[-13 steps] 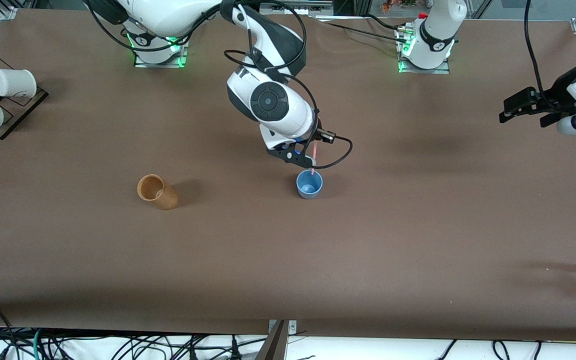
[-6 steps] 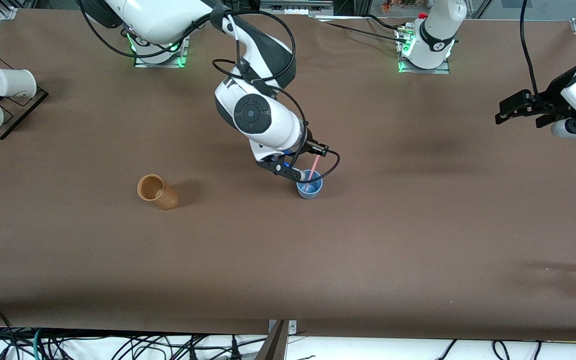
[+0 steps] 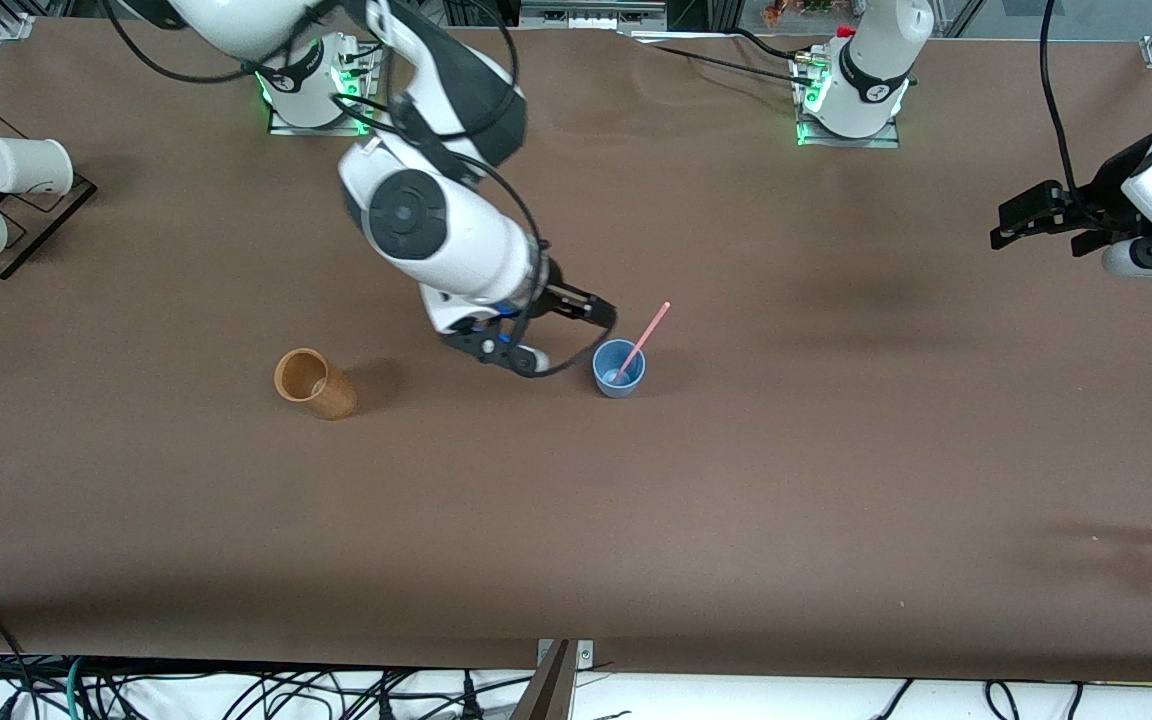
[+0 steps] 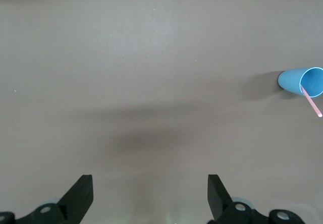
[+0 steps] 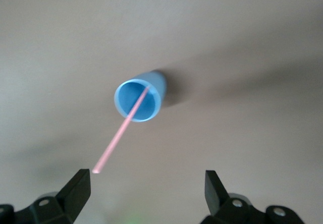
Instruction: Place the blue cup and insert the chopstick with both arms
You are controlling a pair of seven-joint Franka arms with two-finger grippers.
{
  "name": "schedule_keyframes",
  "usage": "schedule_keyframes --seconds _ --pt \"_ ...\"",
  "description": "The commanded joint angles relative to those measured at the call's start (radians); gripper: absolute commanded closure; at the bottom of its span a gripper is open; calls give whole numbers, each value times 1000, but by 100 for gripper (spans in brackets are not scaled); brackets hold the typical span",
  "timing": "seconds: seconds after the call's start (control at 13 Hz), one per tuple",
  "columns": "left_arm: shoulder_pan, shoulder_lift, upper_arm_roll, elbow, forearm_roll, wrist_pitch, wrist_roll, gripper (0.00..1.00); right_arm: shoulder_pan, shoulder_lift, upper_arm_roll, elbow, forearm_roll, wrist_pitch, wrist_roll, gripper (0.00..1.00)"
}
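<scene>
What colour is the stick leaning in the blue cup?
Pink. The chopstick leaning out of the blue cup shows best in the right wrist view.

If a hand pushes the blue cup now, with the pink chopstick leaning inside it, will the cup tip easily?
Probably yes. The blue cup looks small and light, and the chopstick leans well out over its rim, so a push there may topple it. A low push would likelier slide it.
</scene>
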Motion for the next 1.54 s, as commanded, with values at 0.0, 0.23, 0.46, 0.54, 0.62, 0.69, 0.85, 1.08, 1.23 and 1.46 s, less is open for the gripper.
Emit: schedule_keyframes --seconds 0.0,0.23,0.46,0.54,0.62,0.69,0.85,1.08,1.23,1.46 --pt "3 21 0 40 22 -24 -1 0 -133 -233 2 -250 -13 -46 -267 0" --pt "-1 21 0 40 21 -24 -2 0 -279 -382 -17 -338 -14 -167 -614 0" --pt "3 21 0 40 21 -24 -1 0 -311 -546 -160 -468 -16 -177 -967 0" --pt "3 21 0 39 21 -24 -1 0 -311 -583 -201 -496 -22 -180 -1020 0" --pt "2 21 0 39 21 -24 -1 0 -311 -597 -224 -501 -48 -189 -1041 0" --pt "0 21 0 39 21 -24 -1 0 -311 -606 -227 -498 -90 -193 -1051 0" --pt "0 21 0 39 21 -24 -1 0 -311 -608 -227 -492 -123 -195 -1042 0" --pt "2 21 0 39 21 -24 -1 0 -311 -608 -225 -484 -118 -190 -1039 0" --pt "2 21 0 39 21 -24 -1 0 -311 -608 -225 -481 -111 -193 -1039 0" --pt "0 23 0 39 21 -24 -1 0 -311 -608 -225 -481 -108 -193 -1040 0"
